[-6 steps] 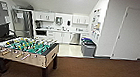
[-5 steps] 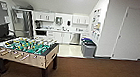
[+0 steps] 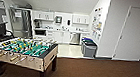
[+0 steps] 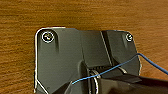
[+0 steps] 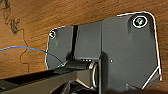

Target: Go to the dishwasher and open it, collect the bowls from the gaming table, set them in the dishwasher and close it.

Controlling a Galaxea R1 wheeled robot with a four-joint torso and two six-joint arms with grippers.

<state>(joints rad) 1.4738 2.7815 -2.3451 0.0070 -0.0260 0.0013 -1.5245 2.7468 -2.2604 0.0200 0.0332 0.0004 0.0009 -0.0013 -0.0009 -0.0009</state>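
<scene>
Dishwasher (image 3: 74,38) shut under far kitchen counter, foosball table (image 3: 21,52) nearer, no writing legible

Head view soft & blurry overall, esp. toward edges w/ wide-angle bending of walls; kitchen at back brightly, evenly lit from overhead, pale floor (image 3: 68,51) there glaring, brown carpet (image 3: 102,73) nearer cam darker. Foosball table (image 3: 21,52) throws dark shadow underneath. Wrist views: warm even light on wood-grain surface, dark robot plate w/ bright rim highlights, all slightly out of focus.
</scene>
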